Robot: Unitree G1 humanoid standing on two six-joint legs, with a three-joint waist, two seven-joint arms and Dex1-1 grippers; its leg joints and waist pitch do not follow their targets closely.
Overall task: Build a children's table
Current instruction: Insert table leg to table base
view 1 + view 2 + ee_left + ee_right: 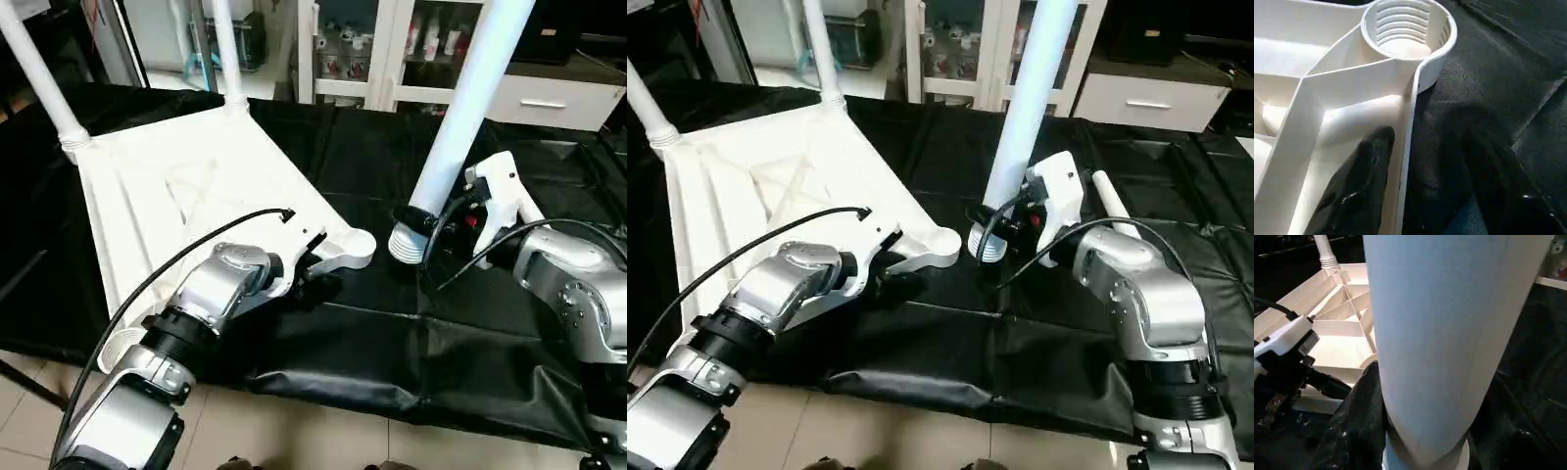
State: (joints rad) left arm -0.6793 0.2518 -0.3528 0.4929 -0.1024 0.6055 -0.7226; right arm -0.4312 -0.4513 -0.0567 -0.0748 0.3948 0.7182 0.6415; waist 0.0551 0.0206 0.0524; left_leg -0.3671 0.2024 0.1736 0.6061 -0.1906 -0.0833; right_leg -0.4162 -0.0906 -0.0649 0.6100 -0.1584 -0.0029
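Left wrist view is showing the left gripper (1422, 191) half open, its fingers (1359, 186) straddling the rim of the table top (186, 196), one inside and one outside on the black cloth (372, 343), just beside the empty corner socket (1408, 29). The right gripper (1425, 431) is holding a leg (460, 127) upright, near that socket. The top is lying underside up, two legs (39, 69) standing at its far corners.

Upper ends of the three upright legs (460, 117) cut off by the top edge.
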